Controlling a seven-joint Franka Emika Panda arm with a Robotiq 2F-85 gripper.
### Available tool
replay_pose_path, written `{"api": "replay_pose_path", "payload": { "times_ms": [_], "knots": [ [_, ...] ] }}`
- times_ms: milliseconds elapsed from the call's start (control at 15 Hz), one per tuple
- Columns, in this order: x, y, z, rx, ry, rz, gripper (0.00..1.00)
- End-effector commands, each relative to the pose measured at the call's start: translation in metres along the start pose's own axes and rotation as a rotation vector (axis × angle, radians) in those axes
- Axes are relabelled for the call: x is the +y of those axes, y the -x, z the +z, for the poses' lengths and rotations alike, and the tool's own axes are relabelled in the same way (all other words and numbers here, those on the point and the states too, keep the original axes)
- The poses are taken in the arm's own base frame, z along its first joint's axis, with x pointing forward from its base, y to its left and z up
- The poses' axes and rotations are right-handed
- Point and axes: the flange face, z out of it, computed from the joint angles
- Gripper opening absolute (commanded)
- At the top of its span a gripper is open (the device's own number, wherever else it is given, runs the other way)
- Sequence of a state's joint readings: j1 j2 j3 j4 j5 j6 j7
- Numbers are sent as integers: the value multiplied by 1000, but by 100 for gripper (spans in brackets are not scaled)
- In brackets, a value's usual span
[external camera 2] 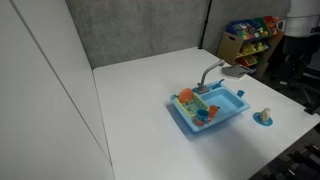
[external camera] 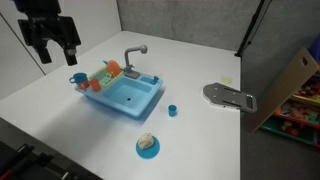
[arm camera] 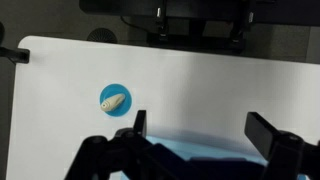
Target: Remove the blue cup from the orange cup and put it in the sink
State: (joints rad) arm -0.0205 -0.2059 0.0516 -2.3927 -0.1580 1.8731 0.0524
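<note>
The blue cup (external camera: 78, 77) sits in the orange cup (external camera: 79, 85) at the rack end of the light-blue sink (external camera: 138, 100). My gripper (external camera: 58, 58) hangs open and empty above and in front of the stacked cups, well clear of them. In the wrist view the open fingers (arm camera: 200, 128) frame bare white table with the sink's edge (arm camera: 190, 152) below them; the cups are out of that view. The sink also shows in an exterior view (external camera 2: 222, 112).
The sink has a grey faucet (external camera: 133, 55) and a rack of coloured dishes (external camera: 105, 73). A second small blue cup (external camera: 172, 110) stands near the sink. A flat blue dish with a pale lump (external camera: 147, 145) (arm camera: 115, 98) lies near the table's front edge. A grey flat object (external camera: 230, 97) lies beyond.
</note>
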Motion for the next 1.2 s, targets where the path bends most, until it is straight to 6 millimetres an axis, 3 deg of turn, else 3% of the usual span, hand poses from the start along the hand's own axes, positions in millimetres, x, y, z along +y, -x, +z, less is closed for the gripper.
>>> {"api": "replay_pose_path", "payload": {
  "times_ms": [0, 333, 800, 1133],
  "knots": [
    [0, 0, 0, 0, 0, 0, 100],
    [-1, -3, 0, 3, 4, 10, 100],
    [-1, -30, 1, 66, -15, 41, 100],
    [2, -51, 13, 125, -36, 101, 100]
  ]
}}
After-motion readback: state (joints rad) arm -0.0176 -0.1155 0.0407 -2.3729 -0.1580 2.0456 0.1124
